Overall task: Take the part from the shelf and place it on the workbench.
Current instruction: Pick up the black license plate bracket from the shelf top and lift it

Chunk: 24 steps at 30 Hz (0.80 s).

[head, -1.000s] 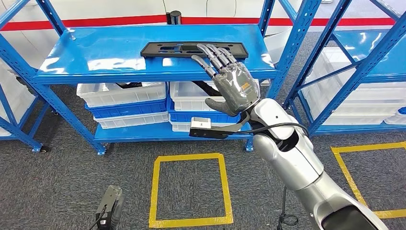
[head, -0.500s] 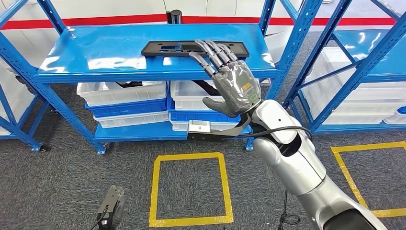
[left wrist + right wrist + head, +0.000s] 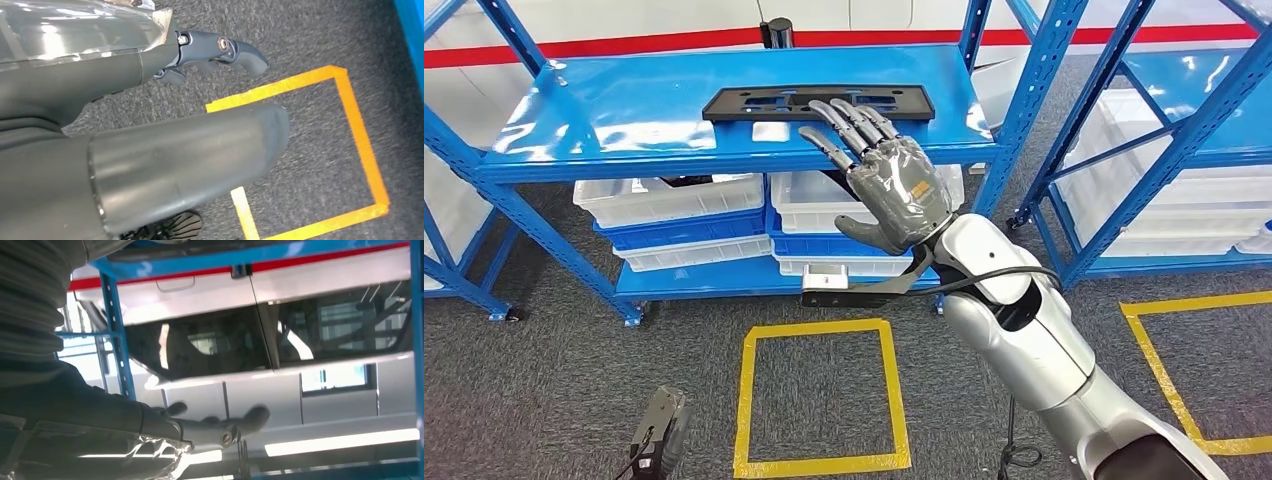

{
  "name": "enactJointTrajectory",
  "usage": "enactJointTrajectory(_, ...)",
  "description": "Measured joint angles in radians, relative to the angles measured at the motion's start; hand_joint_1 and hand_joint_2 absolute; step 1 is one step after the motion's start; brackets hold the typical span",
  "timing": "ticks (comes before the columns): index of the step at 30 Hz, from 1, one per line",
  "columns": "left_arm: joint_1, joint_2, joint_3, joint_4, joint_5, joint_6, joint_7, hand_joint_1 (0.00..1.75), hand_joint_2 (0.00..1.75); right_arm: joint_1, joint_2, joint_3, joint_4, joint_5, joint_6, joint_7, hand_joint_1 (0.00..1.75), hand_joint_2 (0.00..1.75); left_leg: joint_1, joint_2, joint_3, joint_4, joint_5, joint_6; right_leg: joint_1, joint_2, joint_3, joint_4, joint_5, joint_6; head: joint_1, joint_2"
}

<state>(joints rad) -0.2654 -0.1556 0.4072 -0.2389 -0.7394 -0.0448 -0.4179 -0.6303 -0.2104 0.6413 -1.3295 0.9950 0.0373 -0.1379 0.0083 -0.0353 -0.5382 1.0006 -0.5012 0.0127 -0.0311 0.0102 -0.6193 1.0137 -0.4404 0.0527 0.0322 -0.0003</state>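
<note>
A long flat black part (image 3: pixel 754 102) lies on the top board of the blue shelf (image 3: pixel 624 130), toward its back. My right hand (image 3: pixel 884 180) is raised before the shelf with its fingers stretched out and spread, holding nothing. Its fingertips (image 3: pixel 824 108) reach over the part's right half; I cannot tell whether they touch it. In the right wrist view, the right hand (image 3: pixel 100 415) points to the right, above the shelf board. My left hand (image 3: pixel 165 55) hangs low over the carpet with its fingers loosely curled and nothing in it; in the head view the left hand (image 3: pixel 659 438) is at the bottom edge.
White and blue bins (image 3: pixel 674 215) fill the shelf's lower levels. A second blue rack (image 3: pixel 1184 130) with white bins stands to the right. Yellow tape squares (image 3: pixel 822 395) mark the grey carpet in front of the shelf. A blue upright (image 3: pixel 1024 100) stands just right of my hand.
My right hand is about where it was, and its fingertips still lie over the black part. The head view has shifted a little. The left hand hangs as before.
</note>
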Motion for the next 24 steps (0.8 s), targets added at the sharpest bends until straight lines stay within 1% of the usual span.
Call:
enactJointTrajectory(1,0.000,0.000,-0.001,-0.001,0.003,0.000,0.001,0.00,0.00,-0.003,0.001,0.002,0.002,-0.003,0.001,-0.003,0.00,1.75,0.002,0.003,-0.006,0.015,0.003,-0.004,-0.002,0.001,0.006,-0.001,-0.001,-0.009,-0.001,0.000)
enactJointTrajectory(2,-0.002,0.000,-0.001,-0.002,0.005,0.001,0.002,0.00,0.00,-0.009,0.003,0.004,0.004,-0.005,0.001,-0.005,0.00,1.75,0.004,0.009,-0.023,0.046,0.009,-0.007,-0.003,0.001,0.016,-0.001,-0.007,-0.019,-0.002,0.000)
enactJointTrajectory(3,-0.004,0.000,-0.002,-0.004,0.006,0.001,0.002,0.00,0.00,-0.014,0.005,0.006,0.005,-0.007,0.001,-0.006,0.00,1.75,0.005,0.016,-0.054,0.097,0.014,-0.012,-0.003,0.001,0.028,-0.002,-0.015,-0.029,-0.002,0.000)
enactJointTrajectory(4,-0.005,0.000,-0.002,-0.005,0.006,0.001,0.002,0.00,0.00,-0.018,0.007,0.008,0.006,-0.008,0.001,-0.007,0.00,1.75,0.005,0.025,-0.099,0.162,0.012,-0.017,-0.002,0.001,0.040,-0.003,-0.025,-0.037,-0.003,0.000)
enactJointTrajectory(5,-0.005,0.000,-0.002,-0.005,0.007,0.001,0.002,0.00,0.00,-0.020,0.008,0.011,0.008,-0.008,0.001,-0.007,0.00,1.75,0.006,0.030,-0.148,0.226,-0.002,-0.021,0.000,0.000,0.052,-0.003,-0.035,-0.042,-0.004,0.000)
enactJointTrajectory(6,-0.003,0.000,-0.002,-0.005,0.008,0.001,0.003,0.00,0.00,-0.021,0.008,0.013,0.011,-0.009,0.002,-0.007,0.00,1.75,0.006,0.032,-0.194,0.273,-0.024,-0.023,0.003,0.000,0.065,-0.003,-0.047,-0.045,-0.004,0.000)
enactJointTrajectory(7,-0.001,0.000,-0.002,-0.005,0.010,0.001,0.003,0.00,0.00,-0.021,0.008,0.015,0.014,-0.010,0.002,-0.007,0.00,1.75,0.005,0.033,-0.230,0.297,-0.044,-0.023,0.005,0.001,0.079,-0.003,-0.059,-0.047,-0.004,0.000)
enactJointTrajectory(8,0.001,0.000,-0.002,-0.005,0.013,0.002,0.003,0.00,0.00,-0.022,0.009,0.018,0.016,-0.012,0.002,-0.008,0.00,1.75,0.004,0.033,-0.250,0.289,-0.051,-0.019,0.007,0.002,0.096,-0.004,-0.072,-0.048,-0.004,0.000)
enactJointTrajectory(9,0.002,0.000,-0.002,-0.005,0.017,0.002,0.003,0.00,0.00,-0.023,0.010,0.020,0.019,-0.013,0.002,-0.008,0.00,1.75,0.001,0.033,-0.256,0.252,-0.037,-0.012,0.010,0.003,0.114,-0.004,-0.086,-0.048,-0.004,0.000)
enactJointTrajectory(10,0.003,0.001,-0.002,-0.005,0.021,0.002,0.002,0.00,0.00,-0.025,0.013,0.022,0.022,-0.015,0.002,-0.009,0.00,1.75,-0.003,0.033,-0.250,0.192,0.004,-0.001,0.013,0.003,0.134,-0.006,-0.101,-0.048,-0.004,0.000)
enactJointTrajectory(11,0.004,0.002,-0.002,-0.005,0.024,0.003,0.002,0.00,0.00,-0.027,0.016,0.025,0.026,-0.016,0.003,-0.009,0.00,1.75,-0.011,0.032,-0.238,0.120,0.071,0.013,0.015,0.004,0.153,-0.007,-0.115,-0.047,-0.004,0.000)
enactJointTrajectory(12,0.005,0.004,-0.002,-0.005,0.026,0.004,0.002,0.00,0.00,-0.029,0.019,0.027,0.031,-0.016,0.004,-0.009,0.00,1.75,-0.018,0.028,-0.227,0.066,0.128,0.025,0.017,0.006,0.168,-0.011,-0.129,-0.044,-0.003,0.000)
enactJointTrajectory(13,0.006,0.006,-0.002,-0.005,0.027,0.004,0.002,0.00,0.00,-0.032,0.023,0.030,0.035,-0.017,0.004,-0.010,0.00,1.75,-0.024,0.025,-0.214,0.029,0.169,0.034,0.019,0.007,0.180,-0.019,-0.141,-0.040,-0.003,0.000)
enactJointTrajectory(14,0.007,0.007,-0.002,-0.005,0.028,0.005,0.002,0.00,0.00,-0.035,0.025,0.032,0.039,-0.017,0.005,-0.010,0.00,1.75,-0.029,0.022,-0.205,0.010,0.187,0.039,0.021,0.008,0.192,-0.024,-0.147,-0.034,-0.003,0.000)
enactJointTrajectory(16,0.006,0.005,-0.003,-0.006,0.029,0.006,0.002,0.00,0.00,-0.047,0.029,0.034,0.043,-0.019,0.004,-0.010,0.00,1.75,-0.028,0.022,-0.175,-0.002,0.172,0.043,0.023,0.007,0.204,-0.020,-0.140,-0.015,-0.004,0.000)
enactJointTrajectory(17,0.004,0.004,-0.003,-0.007,0.029,0.006,0.001,0.00,0.00,-0.053,0.029,0.034,0.044,-0.021,0.004,-0.010,0.00,1.75,-0.026,0.021,-0.158,-0.012,0.167,0.046,0.024,0.005,0.195,0.011,-0.125,-0.006,-0.004,0.000)
enactJointTrajectory(18,0.003,0.003,-0.003,-0.008,0.029,0.007,0.001,0.00,0.00,-0.057,0.029,0.034,0.046,-0.022,0.003,-0.010,0.00,1.75,-0.023,0.021,-0.140,-0.019,0.162,0.049,0.024,0.004,0.166,0.059,-0.111,0.001,-0.004,0.000)
enactJointTrajectory(19,0.003,0.002,-0.003,-0.008,0.029,0.008,0.001,0.00,0.00,-0.058,0.029,0.035,0.048,-0.023,0.003,-0.009,0.00,1.75,-0.021,0.020,-0.124,-0.027,0.154,0.051,0.024,0.003,0.122,0.122,-0.109,0.000,-0.003,0.000)
enactJointTrajectory(20,0.002,0.002,-0.004,-0.008,0.030,0.008,0.001,0.00,0.00,-0.056,0.028,0.035,0.051,-0.023,0.003,-0.009,0.00,1.75,-0.021,0.019,-0.111,-0.031,0.144,0.053,0.024,0.002,0.071,0.185,-0.121,-0.006,-0.003,0.000)
enactJointTrajectory(21,0.003,0.000,-0.004,-0.008,0.030,0.008,0.001,0.00,0.00,-0.054,0.026,0.036,0.054,-0.023,0.003,-0.009,0.00,1.75,-0.020,0.017,-0.098,-0.033,0.133,0.053,0.024,0.002,0.022,0.228,-0.154,-0.015,-0.003,0.000)
enactJointTrajectory(22,0.003,-0.001,-0.004,-0.008,0.031,0.008,0.001,0.00,0.00,-0.051,0.025,0.036,0.058,-0.023,0.003,-0.009,0.00,1.75,-0.020,0.014,-0.085,-0.034,0.122,0.052,0.023,0.002,-0.018,0.248,-0.196,-0.025,-0.003,0.000)
enactJointTrajectory(23,0.004,-0.002,-0.004,-0.008,0.033,0.008,0.001,0.00,0.00,-0.050,0.023,0.036,0.061,-0.023,0.003,-0.009,0.00,1.75,-0.020,0.011,-0.072,-0.034,0.110,0.050,0.023,0.002,-0.044,0.240,-0.231,-0.029,-0.002,0.000)
enactJointTrajectory(24,0.005,-0.003,-0.004,-0.008,0.035,0.008,0.001,0.00,0.00,-0.049,0.022,0.036,0.063,-0.023,0.002,-0.009,0.00,1.75,-0.020,0.007,-0.057,-0.034,0.097,0.048,0.022,0.002,-0.059,0.207,-0.240,-0.023,-0.002,0.000)
